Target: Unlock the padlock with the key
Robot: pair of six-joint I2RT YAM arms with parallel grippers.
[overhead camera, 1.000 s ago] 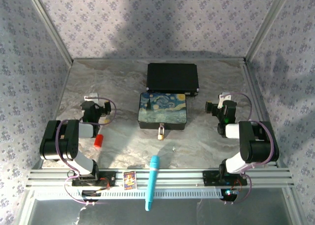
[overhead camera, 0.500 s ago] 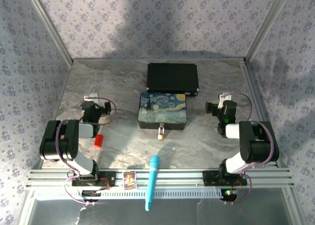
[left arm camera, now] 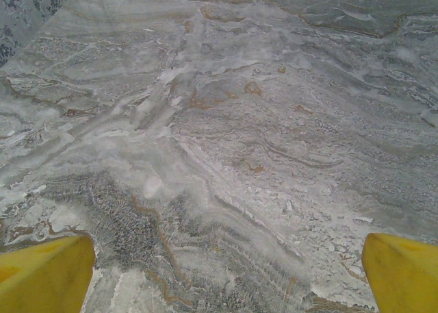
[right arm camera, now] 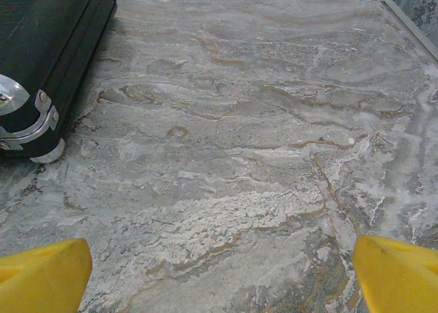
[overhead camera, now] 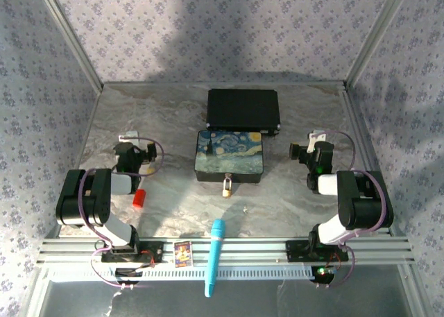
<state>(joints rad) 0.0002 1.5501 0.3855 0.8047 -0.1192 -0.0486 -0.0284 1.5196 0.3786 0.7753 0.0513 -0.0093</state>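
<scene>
The tiny brass padlock (overhead camera: 227, 188) hangs at the front edge of the painted starry-night box (overhead camera: 229, 156), mid-table. A pale speck that may be the key (overhead camera: 245, 209) lies on the marble just right of and nearer than the padlock. My left gripper (overhead camera: 132, 139) rests over bare marble left of the box. Its yellow fingertips (left arm camera: 44, 275) stand wide apart, open, with nothing between them. My right gripper (overhead camera: 316, 136) sits to the right of the box, also open and empty, with its yellow fingertips (right arm camera: 397, 272) at the frame corners.
A black case (overhead camera: 243, 109) lies behind the painted box, and its corner (right arm camera: 41, 66) is at the left of the right wrist view. A red cylinder (overhead camera: 139, 198) stands by the left arm. A blue pen (overhead camera: 215, 256) and a small card (overhead camera: 182, 252) lie on the front rail.
</scene>
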